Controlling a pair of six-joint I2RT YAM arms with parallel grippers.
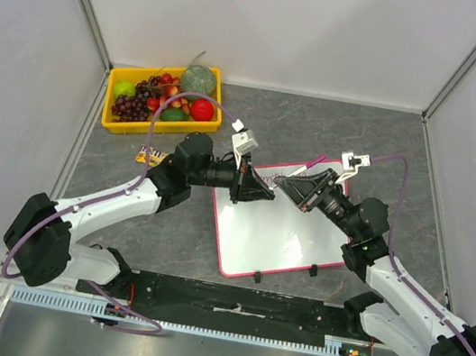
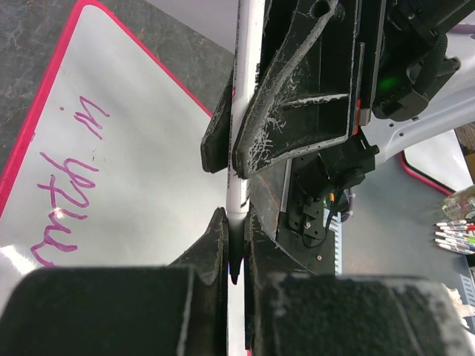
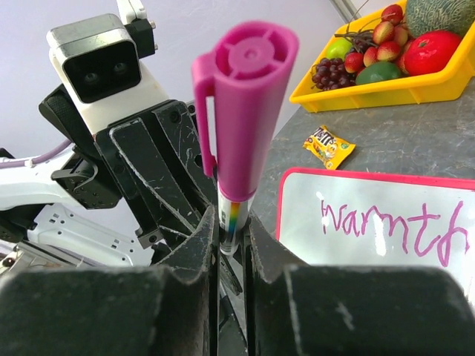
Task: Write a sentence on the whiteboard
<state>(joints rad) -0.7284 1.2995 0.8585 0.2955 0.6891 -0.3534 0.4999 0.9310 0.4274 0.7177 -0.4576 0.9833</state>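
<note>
The whiteboard point(image 1: 275, 239), white with a pink-red rim, lies flat between the arms. Magenta letters of the sentence point(image 3: 386, 222) read "warmth", with more letters point(image 2: 67, 193) in the left wrist view. Both grippers meet above the board's far edge. My right gripper point(image 3: 231, 237) is shut on the white marker point(image 2: 245, 111), whose magenta cap point(image 3: 245, 96) sits on the end that sticks up. My left gripper point(image 2: 236, 237) is shut on the marker's dark tip end. In the top view the left gripper point(image 1: 265, 192) and right gripper point(image 1: 288, 186) almost touch.
A yellow tray point(image 1: 109, 103) of fruit stands at the back left, with a candy packet point(image 1: 152, 156) on the grey table beside it. Several pens point(image 2: 456, 233) lie off to the side. White walls enclose the table.
</note>
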